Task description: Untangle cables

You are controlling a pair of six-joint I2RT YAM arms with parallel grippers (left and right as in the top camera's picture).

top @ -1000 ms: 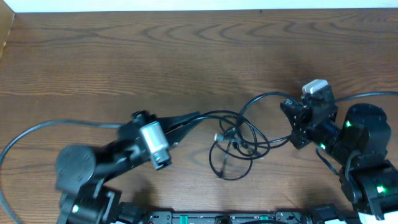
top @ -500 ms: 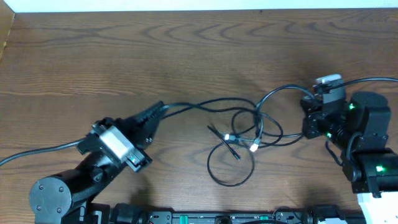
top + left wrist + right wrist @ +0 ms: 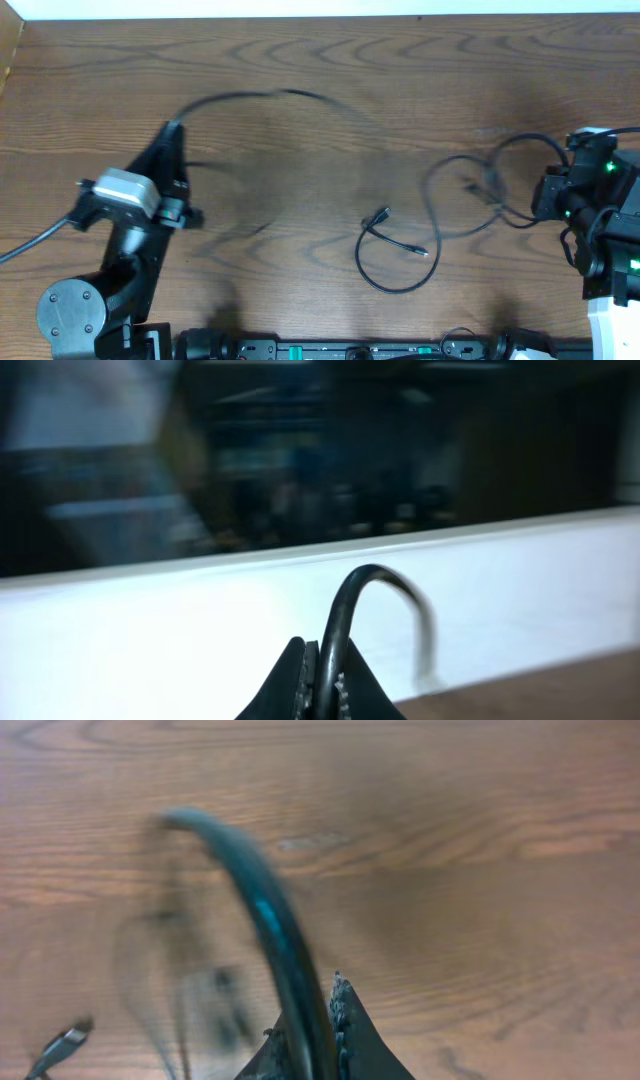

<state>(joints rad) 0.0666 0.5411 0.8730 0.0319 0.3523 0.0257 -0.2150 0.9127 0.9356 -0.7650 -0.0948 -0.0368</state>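
Within the left fingers (image 3: 288,685), tightly shut, one cable (image 3: 340,605); likewise right fingers (image 3: 358,1035), another cable (image 3: 262,915).

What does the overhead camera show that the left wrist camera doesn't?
Only overhead: the right gripper shut on a cable that trails in a loop on the table. Only left wrist: a white band with blurred darkness above it. Both: the left gripper shut on a second cable arcing away from it.

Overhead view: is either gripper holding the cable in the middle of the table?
Yes, the middle cable runs to the right gripper, which holds it.
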